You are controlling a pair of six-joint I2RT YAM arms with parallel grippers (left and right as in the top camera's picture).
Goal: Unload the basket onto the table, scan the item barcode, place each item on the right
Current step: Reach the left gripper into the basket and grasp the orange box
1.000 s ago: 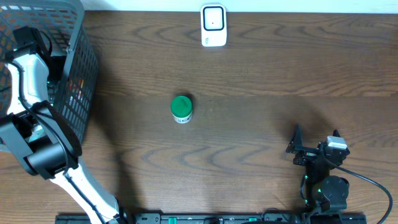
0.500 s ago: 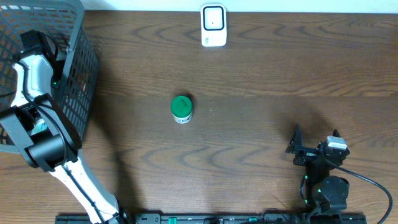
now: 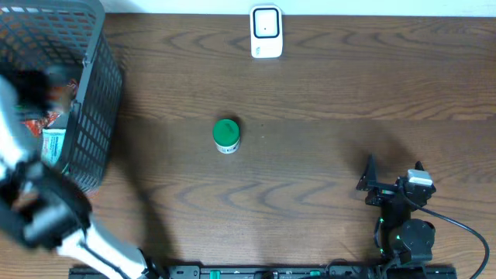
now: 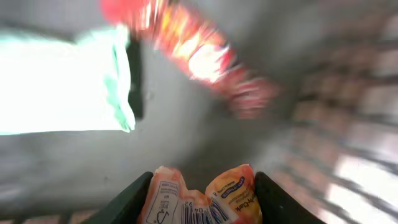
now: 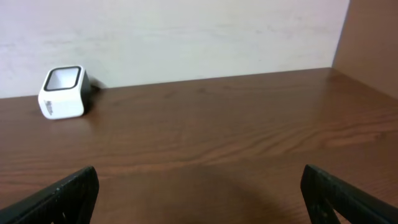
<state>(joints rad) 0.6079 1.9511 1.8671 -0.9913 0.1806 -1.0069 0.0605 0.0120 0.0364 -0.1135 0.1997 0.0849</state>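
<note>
Item: the orange packet [image 4: 231, 194] sits between the fingers of the left tool [image 4: 204, 184], inside the basket [image 3: 97, 93]. Its barcode [image 4: 196, 213] faces the wrist camera.
Left tool: closed on the packet from both sides. The packet is sharp while everything beyond it is smeared, so I judge the tool is carrying it.
Why this grip: pinching the sides leaves the barcode face uncovered for presenting.
Beyond the left tool: a white-and-teal pack [image 4: 62, 81] and a red pouch [image 4: 199, 53], both blurred, lie deeper in the basket.
Scanner [image 3: 265, 31]: well apart from the left tool, at the far edge of the table [image 3: 325, 101].
Green-lidded jar [image 3: 226, 135]: upright between the two tools, well apart from each.
Right tool [image 5: 198, 177]: fingers wide apart, holding nothing, low over the table and facing the scanner.
</note>
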